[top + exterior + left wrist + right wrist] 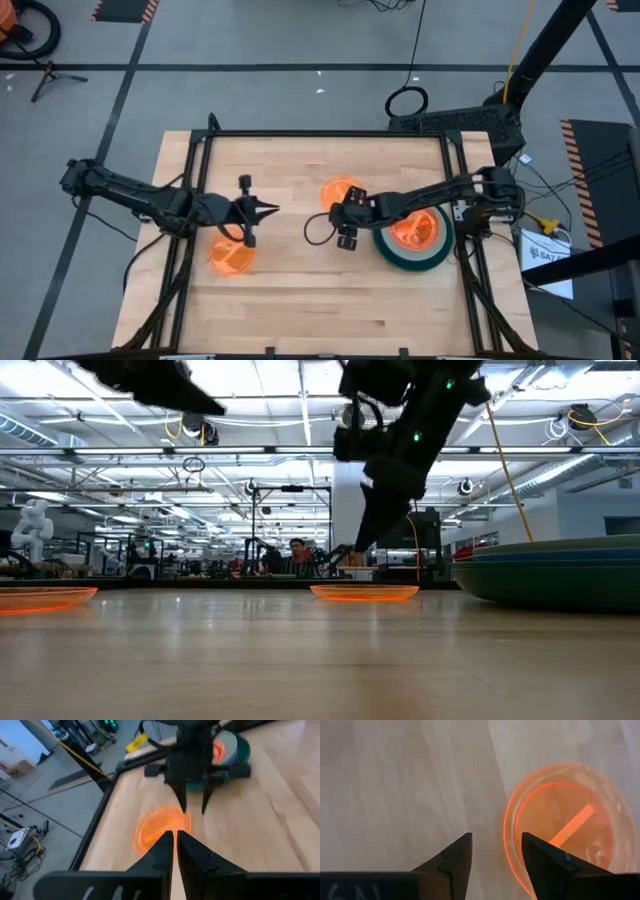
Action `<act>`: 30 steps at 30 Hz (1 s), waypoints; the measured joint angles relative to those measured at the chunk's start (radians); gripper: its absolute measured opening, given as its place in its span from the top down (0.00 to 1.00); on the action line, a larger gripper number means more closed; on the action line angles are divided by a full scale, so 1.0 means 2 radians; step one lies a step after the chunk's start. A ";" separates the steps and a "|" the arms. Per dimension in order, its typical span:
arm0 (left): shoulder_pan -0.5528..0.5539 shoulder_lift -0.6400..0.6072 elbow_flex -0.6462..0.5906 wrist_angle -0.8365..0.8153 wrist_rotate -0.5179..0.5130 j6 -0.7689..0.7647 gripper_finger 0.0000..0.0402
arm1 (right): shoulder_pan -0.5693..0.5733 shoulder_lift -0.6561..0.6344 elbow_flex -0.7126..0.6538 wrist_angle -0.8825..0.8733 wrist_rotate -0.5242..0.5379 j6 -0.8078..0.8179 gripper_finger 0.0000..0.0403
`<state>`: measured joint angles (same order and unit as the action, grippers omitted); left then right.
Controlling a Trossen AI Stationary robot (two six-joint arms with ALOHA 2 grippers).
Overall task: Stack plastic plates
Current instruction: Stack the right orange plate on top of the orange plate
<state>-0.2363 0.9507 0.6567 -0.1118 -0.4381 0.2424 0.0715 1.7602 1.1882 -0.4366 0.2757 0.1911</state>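
My right pincer (pixel 347 240), released, hovers beside the far orange plate (pixel 342 190); next I must straddle its rim. Left pincer (pixel 268 209) waits clenched.

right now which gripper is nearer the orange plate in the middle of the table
Right. The right gripper, open, hangs just beside the middle orange plate, over its near edge. The left gripper, shut, points toward it from farther off, closer to the other loose orange plate.
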 joint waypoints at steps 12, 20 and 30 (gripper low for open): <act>0.000 -0.051 -0.029 0.008 -0.006 -0.007 0.92 | -0.024 0.061 0.000 0.006 -0.035 0.002 0.59; 0.000 -0.051 -0.029 0.008 -0.006 -0.006 0.92 | -0.032 0.077 0.001 0.009 -0.036 0.001 0.59; 0.000 -0.051 -0.029 0.008 -0.007 -0.006 0.92 | -0.035 0.077 0.001 0.011 -0.036 -0.010 0.61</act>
<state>-0.2363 0.8486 0.5980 -0.0960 -0.4530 0.2310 0.0006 1.9144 1.1892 -0.4152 0.2047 0.1713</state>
